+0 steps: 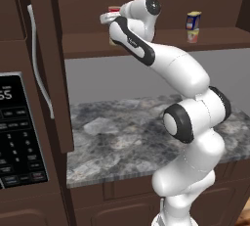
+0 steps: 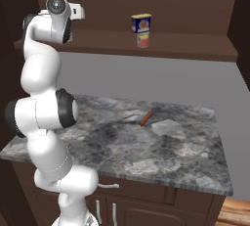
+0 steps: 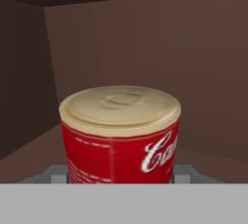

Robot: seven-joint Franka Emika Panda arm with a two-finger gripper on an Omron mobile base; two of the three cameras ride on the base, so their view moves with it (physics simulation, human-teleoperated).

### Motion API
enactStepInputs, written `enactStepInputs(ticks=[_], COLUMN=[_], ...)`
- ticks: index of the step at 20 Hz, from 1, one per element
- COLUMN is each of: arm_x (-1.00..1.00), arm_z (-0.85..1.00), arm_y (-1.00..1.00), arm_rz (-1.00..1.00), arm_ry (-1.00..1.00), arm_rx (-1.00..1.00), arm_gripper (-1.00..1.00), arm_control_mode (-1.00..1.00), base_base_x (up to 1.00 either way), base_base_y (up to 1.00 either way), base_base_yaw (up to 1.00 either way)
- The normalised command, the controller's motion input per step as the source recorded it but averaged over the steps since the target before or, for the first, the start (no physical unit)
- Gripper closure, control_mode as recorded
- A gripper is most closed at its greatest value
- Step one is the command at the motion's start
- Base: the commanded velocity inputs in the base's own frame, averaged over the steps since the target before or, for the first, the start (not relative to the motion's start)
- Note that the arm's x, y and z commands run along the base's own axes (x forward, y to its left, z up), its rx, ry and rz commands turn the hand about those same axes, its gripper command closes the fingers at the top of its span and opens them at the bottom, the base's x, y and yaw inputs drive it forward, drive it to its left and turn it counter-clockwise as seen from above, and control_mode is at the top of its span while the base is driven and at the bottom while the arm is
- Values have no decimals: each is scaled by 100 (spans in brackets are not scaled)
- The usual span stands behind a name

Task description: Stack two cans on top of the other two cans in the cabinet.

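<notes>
While the red-and-white can [image 3: 120,138] sits low in the middle of the hand view between the two grey finger pads [image 3: 57,173], the gripper [image 1: 111,18] looks clamped on it at the upper middle of the left base view, up at the cabinet [image 1: 161,39] shelf. If it lets go off-centre over the lower can, its dented cream lid and round body could let it tip and roll. Farther right along the shelf, the blue tin [image 1: 194,20] already stands on the reddish can [image 1: 193,36].
</notes>
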Motion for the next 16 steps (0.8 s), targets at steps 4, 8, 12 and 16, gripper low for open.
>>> enactStepInputs(ticks=[4,8,12,16], arm_x=[0,-1,-7,-9], arm_z=[-20,-13,-10,-9], arm_y=[1,0,0,-1], arm_rz=[0,0,0,0], arm_ry=[0,0,0,0], arm_rx=[0,0,0,0], arm_gripper=[-100,-100,-100,-100], arm_control_mode=[-100,-100,-100,-100], base_base_x=[0,0,0,0], base_base_y=[0,0,0,0], base_base_yaw=[0,0,0,0])
